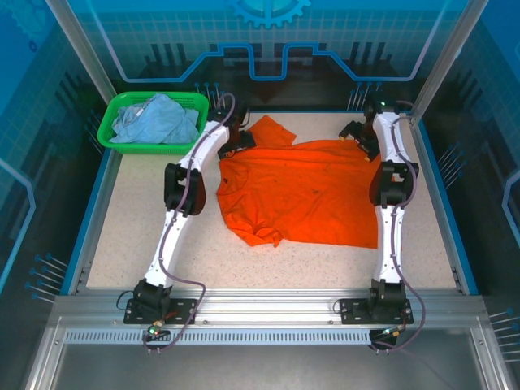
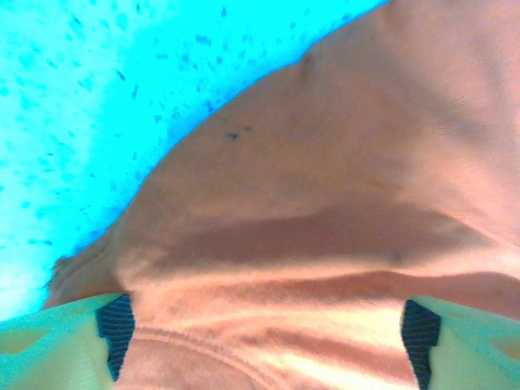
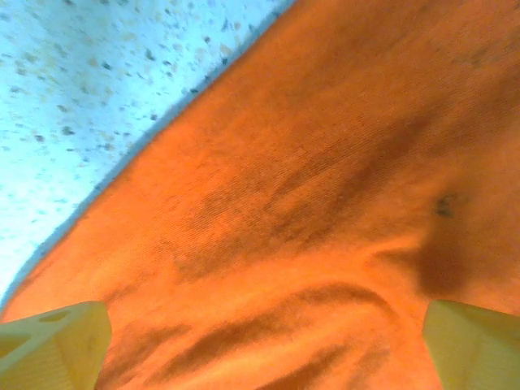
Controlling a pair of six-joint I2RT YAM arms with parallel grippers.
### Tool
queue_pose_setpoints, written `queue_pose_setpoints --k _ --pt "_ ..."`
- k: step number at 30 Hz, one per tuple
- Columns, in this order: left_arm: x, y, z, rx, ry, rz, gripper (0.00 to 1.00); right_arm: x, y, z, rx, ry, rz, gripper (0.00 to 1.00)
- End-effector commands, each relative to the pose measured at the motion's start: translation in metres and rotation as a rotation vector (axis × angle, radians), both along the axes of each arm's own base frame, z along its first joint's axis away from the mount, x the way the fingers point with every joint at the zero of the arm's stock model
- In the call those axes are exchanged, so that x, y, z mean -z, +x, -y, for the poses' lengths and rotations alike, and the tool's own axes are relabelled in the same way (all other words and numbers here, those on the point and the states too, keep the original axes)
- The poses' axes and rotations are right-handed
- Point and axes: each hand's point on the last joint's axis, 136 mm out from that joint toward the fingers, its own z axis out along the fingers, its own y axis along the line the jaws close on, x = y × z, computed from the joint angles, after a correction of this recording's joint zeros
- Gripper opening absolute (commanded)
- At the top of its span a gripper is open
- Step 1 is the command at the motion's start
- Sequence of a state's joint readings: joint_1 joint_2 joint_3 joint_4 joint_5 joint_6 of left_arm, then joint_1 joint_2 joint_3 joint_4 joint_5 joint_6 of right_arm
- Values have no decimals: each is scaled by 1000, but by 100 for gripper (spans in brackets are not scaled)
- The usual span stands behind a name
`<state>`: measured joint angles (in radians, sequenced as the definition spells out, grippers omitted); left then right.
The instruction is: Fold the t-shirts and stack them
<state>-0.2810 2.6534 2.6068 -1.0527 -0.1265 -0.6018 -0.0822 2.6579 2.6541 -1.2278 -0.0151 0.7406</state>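
The orange t-shirt (image 1: 313, 195) lies spread and rumpled on the speckled table (image 1: 134, 219), the green basket (image 1: 108, 135) with the pale blue t-shirt (image 1: 158, 118) off its far-left corner, while the left gripper (image 1: 240, 140) at its far-left sleeve and the right gripper (image 1: 357, 134) at its far-right edge both gape released over the cloth.

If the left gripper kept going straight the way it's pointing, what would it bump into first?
The orange shirt. The left gripper points at it with its jaws wide apart and the cloth right ahead. The speckled table probably lies just under the cloth.
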Motion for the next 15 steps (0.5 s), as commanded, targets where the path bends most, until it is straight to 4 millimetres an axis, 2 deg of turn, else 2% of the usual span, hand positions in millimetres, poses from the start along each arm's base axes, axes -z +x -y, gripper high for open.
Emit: queue_pose_setpoints --k 1,4,5,8,11,13,15 --pt "-120 -13 20 40 -124 166 92 -92 -6 -25 -86 14 155 100" --pt "-139 -46 20 43 -141 141 92 -129 -43 -33 -134 -72 151 100" --pt "-142 -59 21 49 -151 131 92 -133 -59 -33 -136 -92 132 100" --pt "-127 -110 23 56 -217 68 91 -133 -118 -31 -113 -114 88 100" --pt "-98 -167 28 97 -304 -36 89 -110 -189 -33 -72 -97 13 97" --pt "-73 -210 33 155 -351 -143 86 -86 -239 -34 -39 -90 -72 95" --pt "-59 -246 41 220 -409 -226 83 -64 -277 -31 -14 -82 -141 93"
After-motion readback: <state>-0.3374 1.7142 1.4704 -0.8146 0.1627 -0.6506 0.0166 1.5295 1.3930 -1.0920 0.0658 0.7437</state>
